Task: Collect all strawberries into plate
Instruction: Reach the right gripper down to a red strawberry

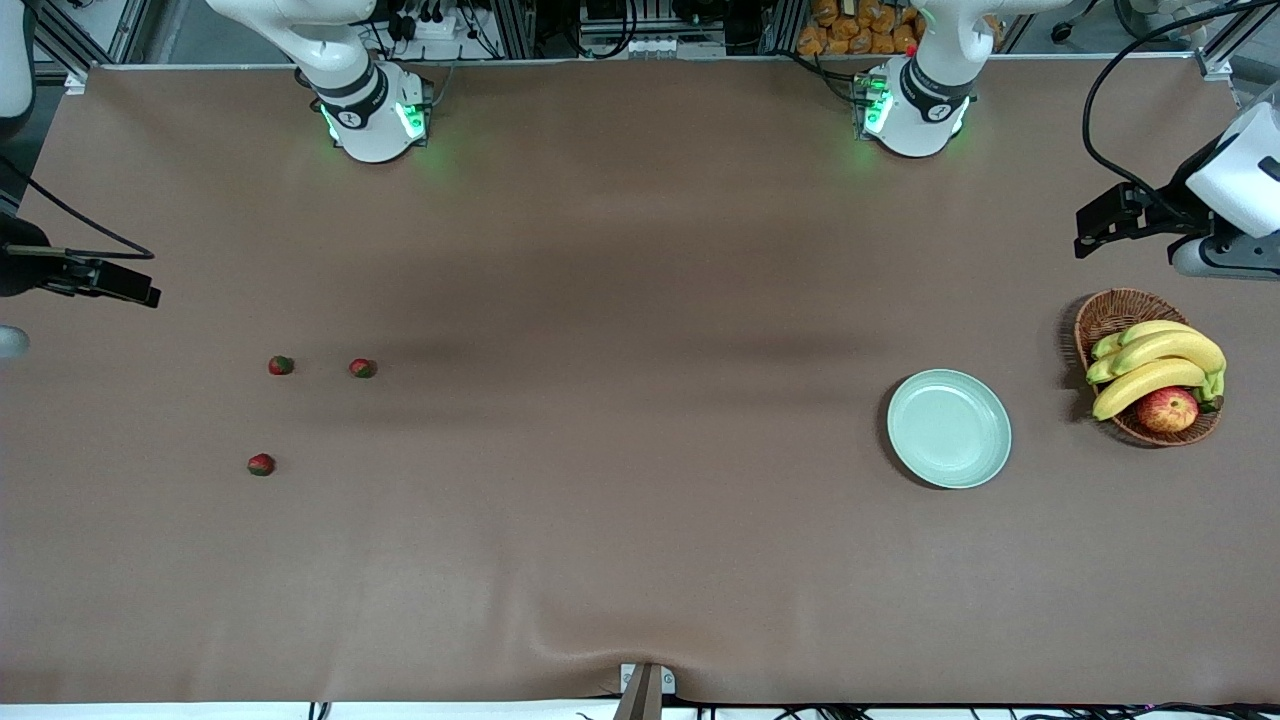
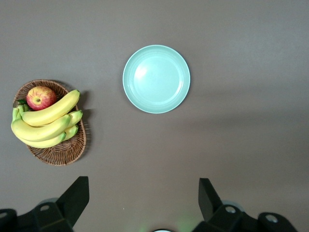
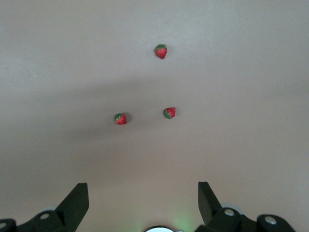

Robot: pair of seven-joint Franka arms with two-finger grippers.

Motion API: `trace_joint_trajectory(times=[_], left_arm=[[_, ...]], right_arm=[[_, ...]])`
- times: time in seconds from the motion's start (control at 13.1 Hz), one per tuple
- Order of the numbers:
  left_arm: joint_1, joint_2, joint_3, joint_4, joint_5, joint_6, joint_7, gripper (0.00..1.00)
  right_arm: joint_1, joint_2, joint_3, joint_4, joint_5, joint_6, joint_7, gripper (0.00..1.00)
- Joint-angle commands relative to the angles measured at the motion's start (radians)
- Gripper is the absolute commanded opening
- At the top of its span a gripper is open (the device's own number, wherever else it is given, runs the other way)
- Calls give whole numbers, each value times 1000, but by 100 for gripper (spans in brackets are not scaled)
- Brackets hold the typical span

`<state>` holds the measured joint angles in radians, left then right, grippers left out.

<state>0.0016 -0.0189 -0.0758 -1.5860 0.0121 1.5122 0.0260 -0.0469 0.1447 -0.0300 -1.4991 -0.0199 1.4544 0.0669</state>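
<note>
Strawberries first: three tiny red berries sit loose on the brown table cover (image 1: 640, 560) toward the right arm's end. Nearest the front camera is the lone strawberry (image 1: 261, 464), and a little farther off lie a pair, the outer strawberry (image 1: 281, 365) and the inner strawberry (image 1: 363, 368), near each other but not touching. None is in the plate yet, so by my reckoning the job has not begun.

Well apart from them, toward the left arm's end, lies the mint-green plate (image 1: 949, 428), bare and flat on the cover. Just beside it and a touch farther from the camera sits the wicker basket (image 1: 1110, 315), holding bananas (image 1: 1160, 365) and a red-yellow apple (image 1: 1167, 409).

Up in the air, the right gripper (image 3: 143, 198) hangs high over the strawberry patch, jaws spread wide and holding nothing; all three berries show in its wrist view. The left gripper (image 2: 144, 195) hovers over the table near plate and basket, jaws equally wide and empty. That split looks deliberate: one arm posted over the fruit, the other over the target.

The cover is smooth, with a wrinkle at its near edge. At the farthest edge both arm bases glow green, before cables and aluminium framing.
</note>
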Motion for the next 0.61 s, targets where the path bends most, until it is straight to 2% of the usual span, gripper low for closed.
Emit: trace_joint_trajectory(times=[0.0,0.15,0.3,0.53], left_arm=[[2,13,5,26,-1,-27,14,100],[2,13,5,24,-1,-29,15,100],[2,14,4,24,-1,-29,15,100],[2,19,4,26,0,-29,15,100]], right_arm=[[18,41,-7,-70,12,65,4,100],[30,94,-7,-136,12,156,4,100],[21,143,-7,-215,12,313,1,100],[-16,272,-8,-228,8,509,-12,100]])
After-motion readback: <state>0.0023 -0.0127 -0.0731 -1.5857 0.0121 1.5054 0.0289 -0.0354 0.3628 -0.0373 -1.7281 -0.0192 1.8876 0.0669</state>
